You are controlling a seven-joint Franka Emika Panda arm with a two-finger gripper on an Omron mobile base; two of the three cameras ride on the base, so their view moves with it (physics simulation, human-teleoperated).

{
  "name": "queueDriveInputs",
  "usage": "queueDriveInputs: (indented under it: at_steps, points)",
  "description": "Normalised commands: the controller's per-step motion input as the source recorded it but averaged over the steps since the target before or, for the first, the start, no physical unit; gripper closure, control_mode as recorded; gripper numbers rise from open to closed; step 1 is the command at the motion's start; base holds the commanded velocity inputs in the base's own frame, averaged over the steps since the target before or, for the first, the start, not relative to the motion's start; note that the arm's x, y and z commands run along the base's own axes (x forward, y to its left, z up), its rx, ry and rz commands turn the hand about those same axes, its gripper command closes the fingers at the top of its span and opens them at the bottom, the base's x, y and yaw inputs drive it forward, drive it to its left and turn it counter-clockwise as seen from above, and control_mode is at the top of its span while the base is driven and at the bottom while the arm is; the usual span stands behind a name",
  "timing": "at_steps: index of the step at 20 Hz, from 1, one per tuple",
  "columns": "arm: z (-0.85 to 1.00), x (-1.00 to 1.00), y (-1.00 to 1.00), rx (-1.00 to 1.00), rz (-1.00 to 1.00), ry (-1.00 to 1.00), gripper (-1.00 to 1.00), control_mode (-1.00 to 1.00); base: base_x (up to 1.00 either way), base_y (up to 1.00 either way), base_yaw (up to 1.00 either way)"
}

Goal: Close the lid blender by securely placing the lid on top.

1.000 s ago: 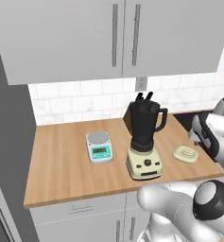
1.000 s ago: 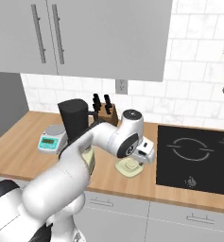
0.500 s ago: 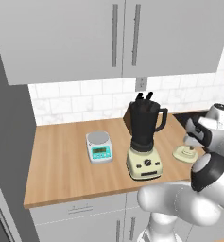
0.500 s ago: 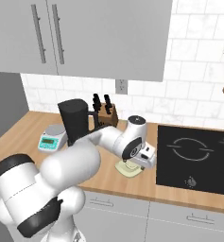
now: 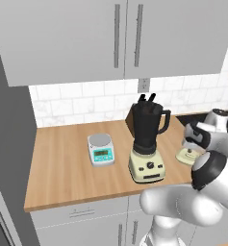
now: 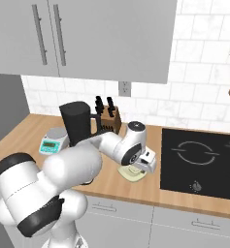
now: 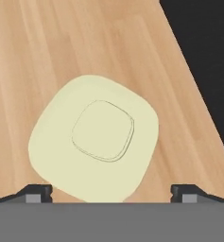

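Note:
The blender (image 5: 147,142) stands on the wooden counter, cream base below and dark jar open on top; its jar (image 6: 77,124) is also in the right base view. The lid (image 7: 96,136), a pale cream cap with a raised knob, lies flat on the counter to the blender's right (image 5: 187,156), beside the cooktop (image 6: 131,175). My gripper (image 7: 111,192) hangs straight above the lid, open, with a dark fingertip (image 7: 36,191) on each side of it, less far apart than the lid is wide. The hand (image 6: 143,163) hides part of the lid.
A white-and-teal scale (image 5: 101,149) sits left of the blender. A knife block (image 6: 109,116) stands behind it against the tiled wall. The black cooktop (image 6: 204,156) lies right of the lid. Upper cabinets (image 5: 125,36) hang over the counter.
The hand has swung in from the right and come down over the lid. The lid and the blender have not moved.

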Motion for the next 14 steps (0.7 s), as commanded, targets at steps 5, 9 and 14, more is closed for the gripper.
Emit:
queueDriveInputs:
  at_steps: [5,9,14]
  points:
    - [-0.23,0.31,0.02,0.00,0.00,0.00,-1.00,-1.00,0.00,0.00,0.00]
    - [-0.19,0.28,0.00,0.00,0.00,0.00,-1.00,-1.00,0.00,0.00,0.00]
    - [-0.13,0.18,0.00,0.00,0.00,0.00,-1.00,-1.00,0.00,0.00,0.00]
